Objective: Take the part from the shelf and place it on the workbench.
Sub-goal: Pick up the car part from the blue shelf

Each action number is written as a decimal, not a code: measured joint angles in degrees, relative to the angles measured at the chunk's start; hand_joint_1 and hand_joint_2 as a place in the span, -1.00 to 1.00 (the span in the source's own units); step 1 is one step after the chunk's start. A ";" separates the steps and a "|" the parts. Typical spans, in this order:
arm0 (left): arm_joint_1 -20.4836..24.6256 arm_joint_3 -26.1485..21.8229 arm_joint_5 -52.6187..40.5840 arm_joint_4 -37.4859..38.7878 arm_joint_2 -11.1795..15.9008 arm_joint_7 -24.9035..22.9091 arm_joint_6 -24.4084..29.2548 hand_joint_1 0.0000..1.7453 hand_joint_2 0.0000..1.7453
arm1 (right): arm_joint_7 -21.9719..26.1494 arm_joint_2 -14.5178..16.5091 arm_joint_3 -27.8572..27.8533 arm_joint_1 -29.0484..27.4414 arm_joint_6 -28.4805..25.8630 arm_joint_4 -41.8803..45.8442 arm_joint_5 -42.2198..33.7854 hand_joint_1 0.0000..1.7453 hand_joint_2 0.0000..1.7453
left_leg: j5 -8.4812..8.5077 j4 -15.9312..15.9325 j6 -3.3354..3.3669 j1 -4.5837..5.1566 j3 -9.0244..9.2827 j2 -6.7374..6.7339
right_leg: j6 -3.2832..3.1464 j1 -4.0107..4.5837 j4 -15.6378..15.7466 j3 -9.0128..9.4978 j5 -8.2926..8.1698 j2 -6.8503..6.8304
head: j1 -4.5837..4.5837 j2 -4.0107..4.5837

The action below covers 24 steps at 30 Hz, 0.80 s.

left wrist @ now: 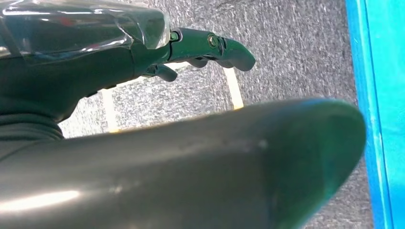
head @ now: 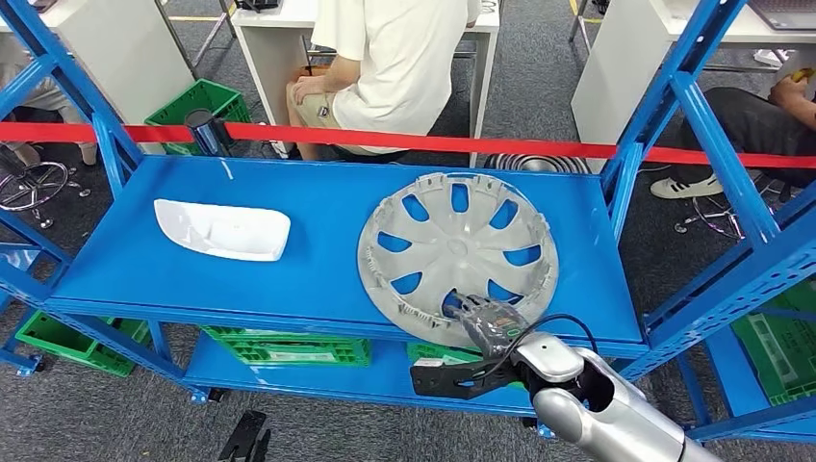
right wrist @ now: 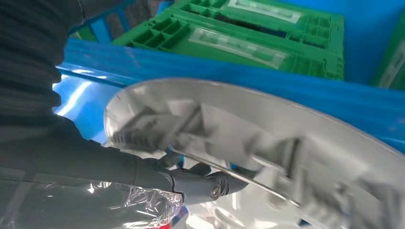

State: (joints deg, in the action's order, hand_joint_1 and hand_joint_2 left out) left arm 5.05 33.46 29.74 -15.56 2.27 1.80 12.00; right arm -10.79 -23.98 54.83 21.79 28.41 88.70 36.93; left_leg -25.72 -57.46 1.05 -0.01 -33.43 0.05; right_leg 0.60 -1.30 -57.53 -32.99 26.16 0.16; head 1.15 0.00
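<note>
Grey hubcap overhangs the blue shelf; right hand grips its near rim, fingertips hidden; left hand hangs empty, fingers loosely apart.

You see a blue shelf carrying a white tray-shaped part on its left. A grey wheel cover lies toward its right, overhanging the front edge.

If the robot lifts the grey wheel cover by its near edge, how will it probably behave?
The wheel cover looks like thin plastic with many openings, so probably light. Wide and flat, it may sag or swing when held only at the rim, where the right robot hand is. It overhangs the shelf edge, so it could slide off.
</note>
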 joint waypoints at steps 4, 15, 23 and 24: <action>0.03 0.03 0.39 -0.11 0.16 0.74 0.02 -1.00 -1.00 | -0.06 0.04 0.47 -0.02 -0.18 -0.84 -0.74 -1.00 1.00 | -6.53 -13.21 -1.17 -0.42 -5.99 -0.01 | -0.73 -0.11 0.06 0.10 -0.02 0.03 | 0.09 0.00; 0.18 0.04 1.33 -0.59 0.88 2.33 0.15 -1.00 -1.00 | -1.60 0.52 0.46 -0.91 -5.60 -3.98 1.78 -0.54 1.00 | 0.75 1.57 1.41 0.05 0.84 -0.10 | -0.09 0.73 0.01 -0.04 0.19 0.23 | 0.02 0.00; 0.22 0.00 1.43 -0.80 0.83 2.90 -0.22 -1.00 -1.00 | -1.07 0.80 -0.21 -2.11 -8.82 -5.97 2.75 1.00 1.00 | 1.58 2.70 1.93 -0.13 1.56 -0.31 | 1.30 0.03 -11.57 -5.39 4.27 0.10 | -0.27 0.00; 0.23 0.01 1.43 -0.80 0.80 2.95 -0.26 -1.00 -1.00 | -1.02 0.89 -0.40 -2.08 -8.98 -6.01 2.79 1.00 1.00 | 1.46 2.47 1.73 -0.14 1.56 -0.29 | 1.82 -0.15 -7.05 -3.06 2.69 -0.02 | -0.28 0.00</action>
State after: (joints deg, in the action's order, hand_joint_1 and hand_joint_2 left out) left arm 5.28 33.46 31.17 -16.37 3.07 4.75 11.74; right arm -11.81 -23.09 54.43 19.71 19.43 82.69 39.71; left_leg -24.26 -54.99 2.78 -0.15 -31.86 -0.24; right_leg 2.42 -1.45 -64.57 -36.06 28.85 0.13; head 0.87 0.00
